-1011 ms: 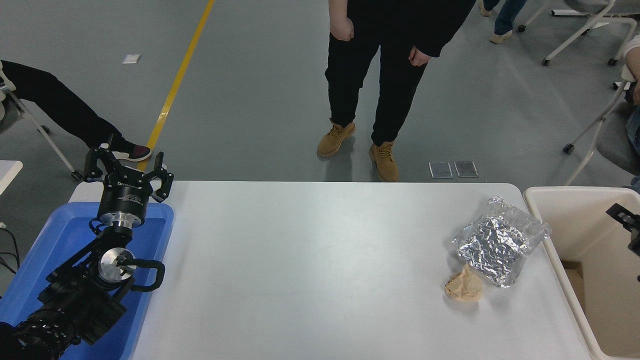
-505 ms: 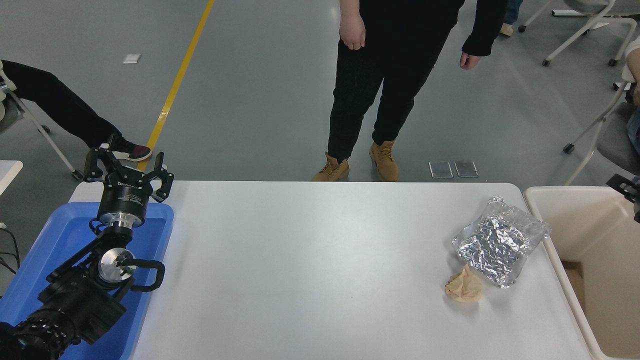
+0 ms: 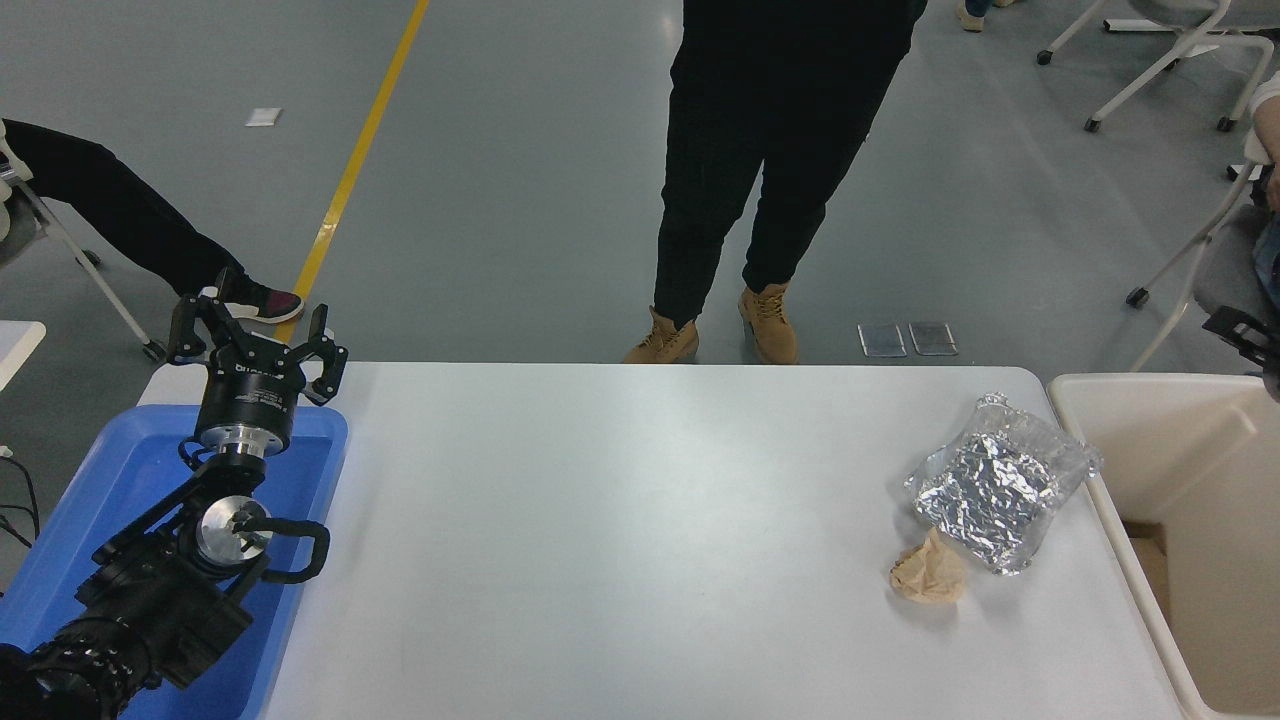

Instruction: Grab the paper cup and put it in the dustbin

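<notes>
The right pincer [image 3: 1240,330] is withdrawing upward past the dustbin [image 3: 1075,400], grip unreadable; no cup showing, so retreating clear seems best.

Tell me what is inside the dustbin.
The dustbin shows bare cream walls and a brown cardboard-like patch low inside. No paper cup shows; its right part runs out of the picture.
</notes>
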`<state>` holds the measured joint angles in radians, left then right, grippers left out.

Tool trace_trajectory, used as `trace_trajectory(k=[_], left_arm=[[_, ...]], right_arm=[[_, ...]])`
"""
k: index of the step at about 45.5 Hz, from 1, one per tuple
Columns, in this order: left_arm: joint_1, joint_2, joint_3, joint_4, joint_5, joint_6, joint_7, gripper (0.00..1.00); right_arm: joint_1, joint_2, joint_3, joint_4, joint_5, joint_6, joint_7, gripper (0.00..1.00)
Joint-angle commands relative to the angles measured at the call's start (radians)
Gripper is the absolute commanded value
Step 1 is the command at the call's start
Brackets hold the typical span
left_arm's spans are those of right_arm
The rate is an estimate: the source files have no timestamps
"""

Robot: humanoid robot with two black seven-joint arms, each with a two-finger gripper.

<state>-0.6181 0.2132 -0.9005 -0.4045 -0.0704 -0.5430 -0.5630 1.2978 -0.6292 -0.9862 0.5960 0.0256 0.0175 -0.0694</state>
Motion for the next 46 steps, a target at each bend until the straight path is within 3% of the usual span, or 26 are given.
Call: trace_trajectory(k=[1,17,31,46], left_arm=[[0.000,0.000,0.000,-0.001,0.000,0.000,0.000,0.99],[0.000,0.000,0.000,-0.001,0.000,0.000,0.000,0.99],[0.000,0.000,0.000,-0.001,0.000,0.000,0.000,0.99],[0.000,0.000,0.000,0.001,0.000,0.000,0.000,0.99]], right_arm=[[0.227,-0.109,-0.011,0.316,-0.114,0.009,-0.009,1.00],[0.544,-0.103,-0.189,0.613,-0.135,0.041,-0.012,1.00],[0.758,0.031,-0.289,0.768,-0.124,0.120,-0.013,1.00],[0.913,0.112,-0.279,0.875,-0.124,0.392,-0.012,1.00]])
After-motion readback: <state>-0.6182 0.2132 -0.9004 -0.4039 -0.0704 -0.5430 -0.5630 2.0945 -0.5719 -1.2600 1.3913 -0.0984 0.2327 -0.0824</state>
